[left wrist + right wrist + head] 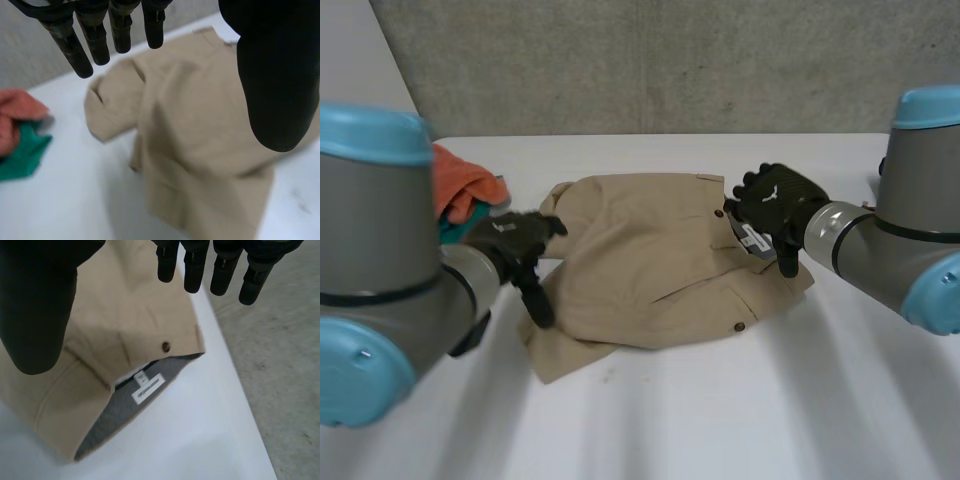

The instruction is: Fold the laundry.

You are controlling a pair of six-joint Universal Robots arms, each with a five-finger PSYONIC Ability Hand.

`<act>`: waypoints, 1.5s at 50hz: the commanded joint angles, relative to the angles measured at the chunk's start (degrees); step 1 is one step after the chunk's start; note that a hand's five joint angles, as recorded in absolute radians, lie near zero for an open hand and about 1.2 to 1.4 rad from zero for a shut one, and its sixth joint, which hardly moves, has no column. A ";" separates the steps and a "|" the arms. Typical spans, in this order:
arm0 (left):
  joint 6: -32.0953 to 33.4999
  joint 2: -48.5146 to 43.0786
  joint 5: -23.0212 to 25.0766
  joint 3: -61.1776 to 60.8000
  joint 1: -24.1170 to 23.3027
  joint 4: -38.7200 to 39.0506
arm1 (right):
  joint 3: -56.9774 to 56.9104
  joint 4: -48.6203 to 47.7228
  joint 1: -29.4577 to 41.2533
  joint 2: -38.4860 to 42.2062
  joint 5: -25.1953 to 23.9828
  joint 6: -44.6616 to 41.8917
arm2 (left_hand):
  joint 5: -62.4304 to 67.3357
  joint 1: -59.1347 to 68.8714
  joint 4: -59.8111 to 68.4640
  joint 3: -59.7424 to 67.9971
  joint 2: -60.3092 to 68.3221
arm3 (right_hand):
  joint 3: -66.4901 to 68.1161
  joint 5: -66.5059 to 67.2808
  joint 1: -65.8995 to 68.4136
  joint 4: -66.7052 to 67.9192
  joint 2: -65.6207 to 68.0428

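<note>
Tan garment (650, 265) is lying rumpled mid-table (720, 420). Its long axis is running roughly 9-to-3 in the head view, with the waistband (120, 410) end at 3.

Left hand (510, 240) is sitting at the garment's 9 o'clock edge, fingers straight and spread, gripping nothing. The cloth is lying off its 3 o'clock.

Right hand (775, 200) is hanging over the waistband by the white label (148, 388) and a button (165, 346), fingers also straight, nothing pinched. I can't tell if it's touching.

Each hand is nearer its own end, so I'm expecting each to pinch there.

Orange cloth (460, 185) is sitting at 10 o'clock from the left hand, clear of the work.
</note>
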 commanded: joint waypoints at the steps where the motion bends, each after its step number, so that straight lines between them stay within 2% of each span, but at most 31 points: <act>1: 0.87 -7.01 -4.93 -0.68 -3.13 1.64 | -7.95 7.29 -0.76 8.35 -1.04 -4.09 | -2.93 -1.88 -1.34 -2.17 -1.62 | 4.97 4.63 4.54 4.75 5.17; 8: 4.56 -11.67 -6.51 -0.68 -3.66 6.56 | -13.15 10.65 -1.37 13.55 -0.78 -4.00 | -2.93 -1.88 -1.34 -2.17 -1.62 | 11.35 11.01 10.92 11.13 11.55; 11: 7.64 -13.78 -7.48 0.02 -3.48 10.95 | -14.30 10.65 -1.55 15.31 -0.69 -4.00 | 1.30 2.35 2.89 2.06 2.61 | 18.23 17.89 17.80 18.02 18.43; 15: 12.82 -16.59 -8.01 2.22 -1.99 15.00 | -16.05 10.04 -1.46 16.36 -1.04 -3.12 | 35.37 36.42 36.96 36.13 36.68 | 52.66 52.32 52.23 52.44 52.86; 16: 14.75 -17.56 -8.01 3.70 -1.38 16.31 | -17.19 8.73 -1.20 16.45 -1.04 -2.33 | 53.78 54.83 55.37 54.54 55.09 | 65.75 65.41 65.32 65.54 65.95; 17: 15.64 -18.09 -7.92 4.76 -1.03 16.76 | -17.89 7.76 -1.02 16.45 -1.04 -1.80 | 64.62 65.67 66.22 65.38 65.93 | 65.89 65.54 65.46 65.67 66.08; 18: 16.51 -18.70 -7.84 6.16 -0.67 16.94 | -18.51 6.62 -0.85 16.45 -1.04 -0.93 | 67.04 68.09 68.64 67.80 68.35 | 65.89 65.55 65.46 65.67 66.08; 23: 21.70 -21.61 -7.13 18.64 2.31 16.59 | -22.11 -2.69 0.56 15.23 -0.25 6.45 | 67.07 68.12 68.66 67.83 68.38 | 65.89 65.55 65.46 65.67 66.08; 27: 22.50 -20.29 -3.80 31.11 5.30 16.94 | -25.63 -15.25 1.61 13.73 3.52 15.41 | 67.07 68.12 68.66 67.83 68.38 | 65.89 65.55 65.46 65.67 66.08; 30: 21.80 -18.63 2.25 42.26 7.76 19.56 | -25.99 -30.42 2.58 11.45 10.80 24.18 | 67.07 68.12 68.66 67.83 68.38 | 65.89 65.55 65.46 65.67 66.08; 33: 19.00 -18.10 4.20 48.08 9.08 21.76 | -23.72 -39.23 3.72 9.43 13.98 27.81 | 67.07 68.12 68.66 67.83 68.38 | 65.89 65.55 65.46 65.67 66.08; 37: 15.04 -18.01 4.73 49.51 9.70 21.08 | -17.40 -41.82 4.86 6.97 12.95 27.74 | 67.07 68.12 68.66 67.83 68.38 | 65.89 65.55 65.46 65.67 66.08; 40: 13.54 -17.83 4.56 47.41 9.88 19.93 | -12.91 -41.30 4.78 4.86 10.66 26.51 | 67.07 68.12 68.66 67.83 68.38 | 65.89 65.55 65.46 65.67 66.08; 44: 12.48 -15.90 5.00 38.90 10.93 17.65 | -3.42 -37.44 3.90 1.08 6.79 23.87 | 67.07 68.12 68.66 67.83 68.38 | 65.89 65.55 65.46 65.67 66.08; 49: 12.83 -11.95 8.32 21.96 11.11 16.24 | 9.84 -26.30 1.71 -2.70 0.30 14.84 | 67.07 68.12 68.66 67.83 68.38 | 65.89 65.55 65.46 65.67 66.08; 55: 16.78 -9.66 13.61 7.86 10.58 16.24 | 19.00 -13.62 -0.67 -4.55 -1.48 1.82 | 67.07 68.12 68.66 67.83 68.38 | 65.89 65.55 65.46 65.67 66.08; 57: 19.59 -9.31 14.93 4.34 10.58 16.24 | 20.15 -9.14 -1.28 -5.17 -1.65 -2.40 | 59.88 60.93 61.48 60.64 61.19 | 65.53 65.19 65.10 65.32 65.73; 58: 20.56 -9.31 15.19 3.64 10.58 16.15 | 20.33 -7.82 -1.46 -5.34 -1.74 -2.94 | 56.52 57.57 58.12 57.28 57.83 | 59.03 58.69 58.60 58.82 59.23; 59: 21.78 -8.87 15.28 2.50 10.75 15.63 | 20.33 -5.28 -1.72 -5.61 -1.57 -3.03 | 48.83 49.88 50.42 49.59 50.14 | 41.32 40.98 40.89 41.10 41.51; 60: 22.32 -8.60 15.28 1.97 10.76 15.19 | 20.24 -4.21 -1.90 -5.78 -1.48 -2.94 | 43.59 44.64 45.18 44.35 44.90 | 32.31 31.97 31.88 32.10 32.51; 62: 23.20 -7.90 15.28 1.44 10.49 13.96 | 19.63 -2.72 -1.99 -6.13 -1.39 -2.33 | 29.98 31.03 31.58 30.75 31.30 | 18.66 18.32 18.23 18.44 18.85; 63: 23.81 -6.94 15.19 1.26 10.32 12.38 | 18.58 -1.66 -2.08 -6.66 -1.39 -1.20 | 19.25 20.30 20.85 20.01 20.56 | 14.43 14.09 14.00 14.22 14.63; 67: 24.17 -4.04 14.93 1.69 9.88 10.09 | 14.20 -1.13 -2.60 -7.98 -1.22 5.20 | 9.41 10.46 11.01 10.17 10.72 | 7.68 7.34 7.25 7.47 7.88; 75: 23.73 0.80 12.39 1.52 10.93 9.73 | 3.56 3.43 -2.17 -5.88 -1.13 19.45 | 8.04 9.09 9.64 8.80 9.35 | 8.00 7.66 7.57 7.78 8.19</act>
